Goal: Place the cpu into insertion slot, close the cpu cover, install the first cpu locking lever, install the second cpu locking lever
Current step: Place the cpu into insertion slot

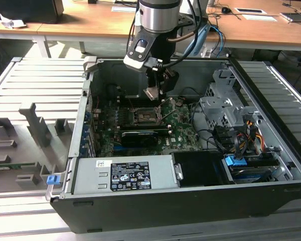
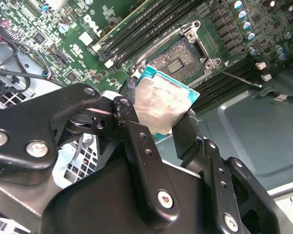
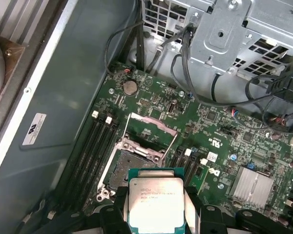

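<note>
Claw: gripper (image 2: 158, 117) clamped on the cpu (image 2: 162, 102), fingers on two opposite edges
Cpu: held in the air over the motherboard (image 3: 219, 131), near the bare socket (image 3: 136, 163); cpu cover (image 3: 154, 124) stands raised
Handling: light, thin, stiff; underside probably fragile; best gripped by the edges, faces untouched

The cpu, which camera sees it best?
The first wrist view: the cpu faces the camera, its silvery top plain to see. The second wrist view shows it tilted, partly behind the fingers. The exterior view shows a tiny tilted square.
</note>
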Available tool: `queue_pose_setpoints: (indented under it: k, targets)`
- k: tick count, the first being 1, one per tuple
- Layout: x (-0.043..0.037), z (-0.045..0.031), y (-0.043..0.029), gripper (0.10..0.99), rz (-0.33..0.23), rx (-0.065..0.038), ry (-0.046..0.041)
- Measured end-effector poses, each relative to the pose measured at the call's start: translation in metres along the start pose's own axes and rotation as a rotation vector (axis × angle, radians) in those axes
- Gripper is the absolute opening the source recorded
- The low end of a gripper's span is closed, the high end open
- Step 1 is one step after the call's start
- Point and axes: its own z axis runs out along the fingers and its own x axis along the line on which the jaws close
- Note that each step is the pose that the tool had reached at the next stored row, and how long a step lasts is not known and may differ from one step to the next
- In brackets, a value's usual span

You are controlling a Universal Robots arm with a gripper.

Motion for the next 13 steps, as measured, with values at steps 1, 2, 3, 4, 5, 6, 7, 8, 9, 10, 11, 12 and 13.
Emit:
queue_pose_setpoints:
  k: [1, 2, 3, 4, 5, 6, 7, 8, 9, 10, 11, 12, 13]
  targets:
    - [0.0002, 0.0001, -0.0004, 0.541, 0.000, 0.000, 0.0000]
    - [0.0004, 0.0002, -0.0010, 0.541, 0.000, 0.000, 0.0000]
    - [0.0007, 0.0004, -0.0017, 0.541, 0.000, 0.000, 0.0000]
    - [0.0010, 0.0005, -0.0025, 0.541, 0.000, 0.000, 0.0000]
    - [0.0012, 0.0006, -0.0030, 0.541, 0.000, 0.000, 0.0000]
    - [0.0014, 0.0007, -0.0033, 0.541, 0.000, 0.000, 0.0001]
    - [0.0015, 0.0010, -0.0035, 0.541, 0.000, 0.000, 0.0001]
    - [0.0015, 0.0012, -0.0036, 0.541, 0.002, 0.000, 0.0000]
    - [0.0015, 0.0015, -0.0037, 0.541, 0.009, 0.000, -0.0006]
    - [0.0015, 0.0019, -0.0037, 0.541, 0.017, -0.001, -0.0013]
    - [0.0015, 0.0021, -0.0037, 0.541, 0.021, -0.001, -0.0017]
    - [0.0015, 0.0023, -0.0038, 0.541, 0.024, -0.001, -0.0020]
    - [0.0014, 0.0025, -0.0038, 0.541, 0.028, -0.001, -0.0024]
